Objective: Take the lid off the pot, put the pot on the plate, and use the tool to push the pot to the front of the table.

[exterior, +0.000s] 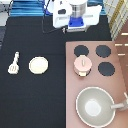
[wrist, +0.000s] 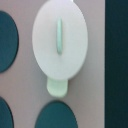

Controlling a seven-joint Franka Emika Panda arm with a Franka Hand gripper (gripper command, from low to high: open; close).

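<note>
Still early: lid [exterior: 82, 62] sits on pot [exterior: 82, 66], on stove [exterior: 95, 85] among burners [exterior: 103, 51]. Gripper [exterior: 76, 22] high at exterior view's top, well apart, holding nothing; finger gap cannot tell. Plate [exterior: 39, 65] bare, tool [exterior: 14, 63] just beside it, untouched on table [exterior: 35, 100].

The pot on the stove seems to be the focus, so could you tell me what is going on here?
Nothing has been moved yet. The pot sits on the stove among the burners with the lid on it. The claw hangs near the exterior view's top, above the table's far edge, holding nothing. The plate and the tool lie apart on the table at the exterior view's left, untouched.
</note>
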